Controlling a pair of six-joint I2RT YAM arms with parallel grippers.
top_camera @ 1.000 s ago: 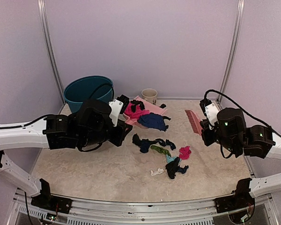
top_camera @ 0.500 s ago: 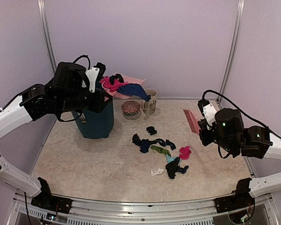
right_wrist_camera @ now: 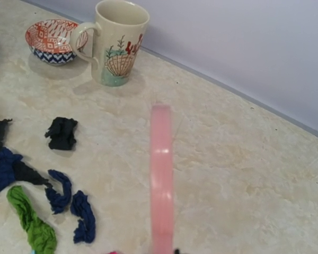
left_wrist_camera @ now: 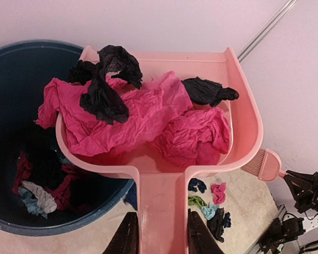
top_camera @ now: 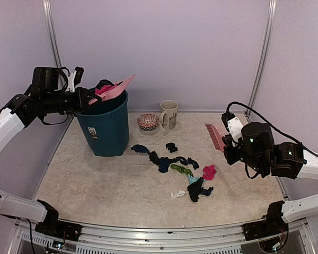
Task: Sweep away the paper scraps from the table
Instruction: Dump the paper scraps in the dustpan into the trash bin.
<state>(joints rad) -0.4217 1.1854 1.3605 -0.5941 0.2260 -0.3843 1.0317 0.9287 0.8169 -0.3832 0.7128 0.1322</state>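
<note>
Left pincer tight on pink plastic dustpan above round teal bucket, right pincer tight on pink brush; bucket's inside wrist-view only.

Plain lilac walls close in the counter on three sides, evenly lit with soft shadows. A slim metal post rises at each far corner. The counter is beige, mottled like stone, with a metal rail along its near edge.

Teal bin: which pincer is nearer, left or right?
Left. The left pincer holds the pink dustpan tipped over the rim of the teal bin, right beside it. The right pincer holds the pink brush far off at the right side of the table.
</note>
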